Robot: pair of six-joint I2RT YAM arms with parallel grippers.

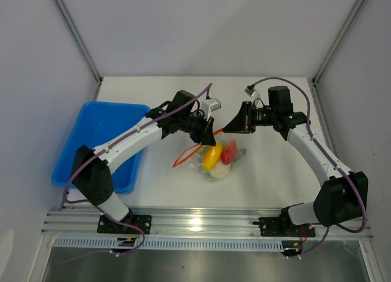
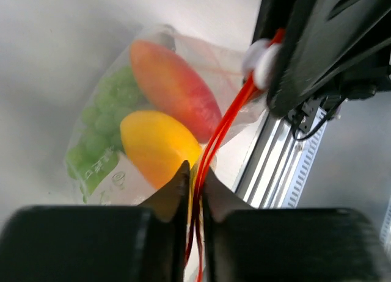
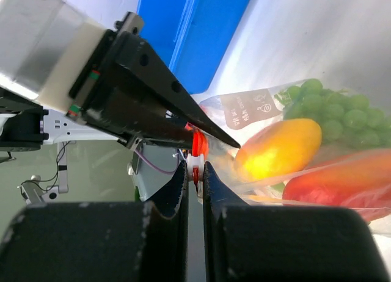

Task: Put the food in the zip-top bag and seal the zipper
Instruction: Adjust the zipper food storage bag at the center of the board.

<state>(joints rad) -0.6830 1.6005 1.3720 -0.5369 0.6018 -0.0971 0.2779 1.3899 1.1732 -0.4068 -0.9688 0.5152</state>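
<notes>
The zip-top bag (image 1: 219, 166) is sitting at the centre of the overhead frame with the food (image 1: 213, 155) inside. Its film is looking thin, limp and slippery, and is likely sagging under the light load. The left fingers (image 2: 174, 193) and right fingers (image 3: 176, 187) are each clamping together on the zipper (image 2: 223, 129), which is probably the stiffest and safest hold.

From the top camera we look down from above and behind the left arm (image 1: 131, 141) and right arm (image 1: 311, 151), far enough back to take in the whole surface (image 1: 275, 178). Our left wrist camera sits close over its own jaws, facing the zip-top bag (image 2: 214, 53) and the rail (image 2: 275, 160) along the near edge. Our right wrist camera, equally close, faces the blue tray (image 3: 201, 32) at the left edge. All three views share the bag.
</notes>
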